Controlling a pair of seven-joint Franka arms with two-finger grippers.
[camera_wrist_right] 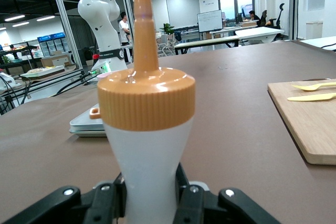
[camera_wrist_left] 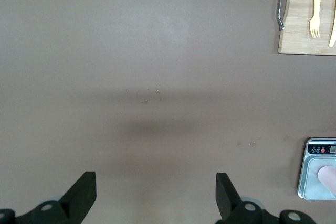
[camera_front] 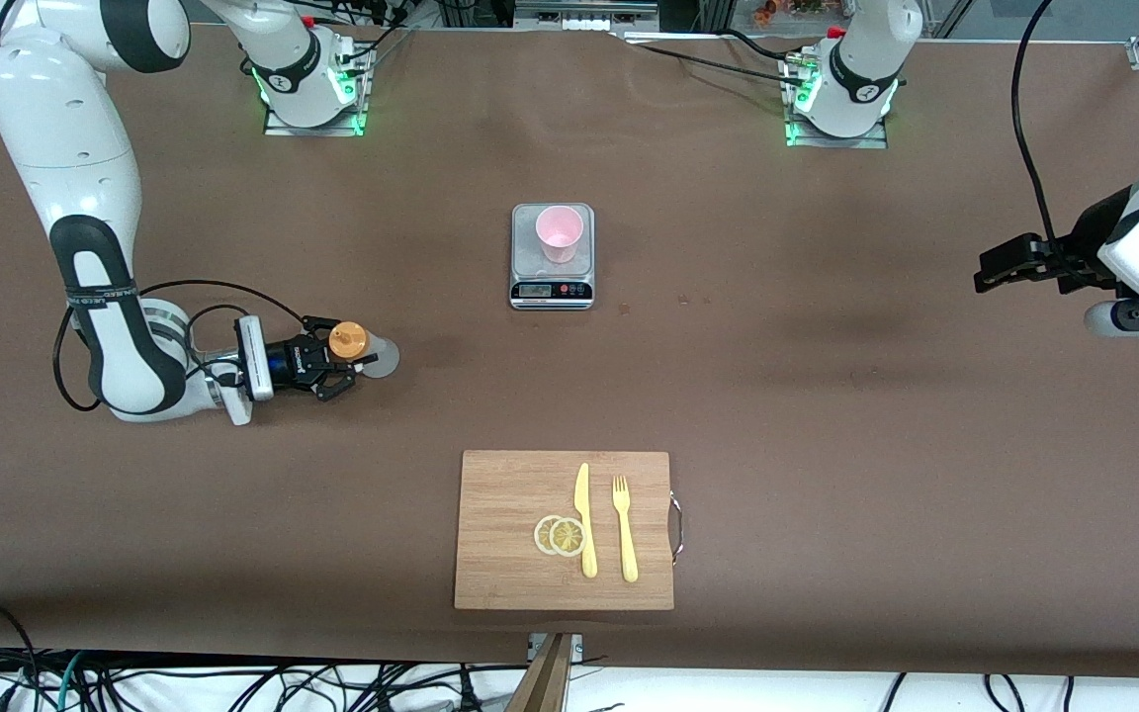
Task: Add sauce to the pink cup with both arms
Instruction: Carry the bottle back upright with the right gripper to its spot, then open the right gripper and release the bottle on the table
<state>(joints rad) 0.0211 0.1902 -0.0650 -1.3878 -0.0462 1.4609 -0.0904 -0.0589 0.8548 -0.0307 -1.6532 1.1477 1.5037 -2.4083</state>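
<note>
Sauce bottle handling: the squeeze bottle (camera_wrist_right: 147,145) is probably light, soft-walled and smooth; a hard pinch could push sauce out early. The fingers sit on the body now, well below the cap.
Sauce bottle look: translucent whitish body flaring toward the base, ribbed orange-yellow cap with a tapered nozzle, upright.
Right gripper (camera_front: 337,368): clamped on the bottle's body from the side, low at the table near the right arm's end; bottle standing between its fingers.
Pink cup (camera_front: 560,233): pale pink, tapered, round rim, upright on the grey scale (camera_front: 552,289), well apart from the right gripper and toward the middle of the table.
Left gripper (camera_front: 1000,269): jaws spread wide, holding nothing, waiting over bare table at the left arm's end, well apart from the cup.
Cutting board (camera_front: 510,554): carries lemon slices (camera_front: 560,535), a yellow knife (camera_front: 584,519) and fork (camera_front: 624,529).
</note>
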